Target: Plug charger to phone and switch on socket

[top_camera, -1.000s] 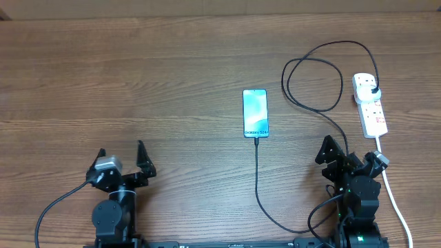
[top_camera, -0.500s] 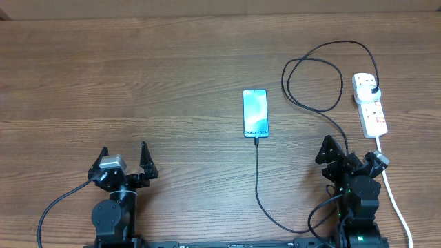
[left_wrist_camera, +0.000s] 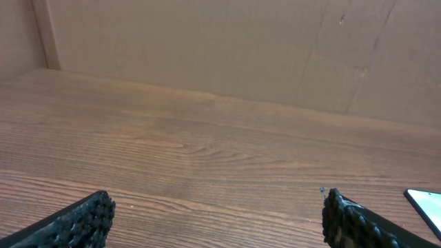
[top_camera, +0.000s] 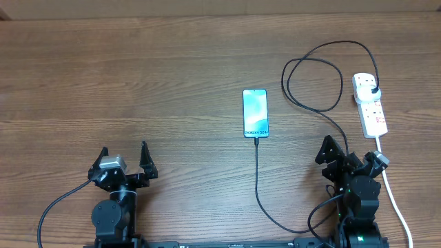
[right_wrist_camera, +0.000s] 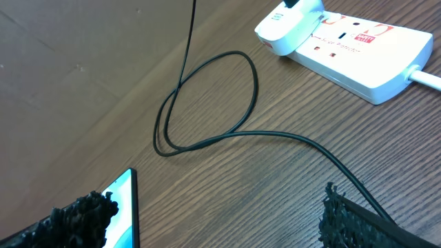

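Woodgrain table (top_camera: 138, 62), matte. Thin black charger (top_camera: 256, 172) looped beside white plastic socket (top_camera: 373, 116) at far right, passed behind right arm (top_camera: 355, 203), reached near end of slim glossy phone (top_camera: 254, 113) mid-table; tip's seating and socket switches too small to judge. Left gripper (top_camera: 123, 151) and right gripper (right_wrist_camera: 215, 205) spread wide, holding nothing.

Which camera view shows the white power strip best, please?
The right wrist view: the power strip sits close and large at the upper right, its red markings visible. Overhead shows it whole but small; the left wrist view does not show it.
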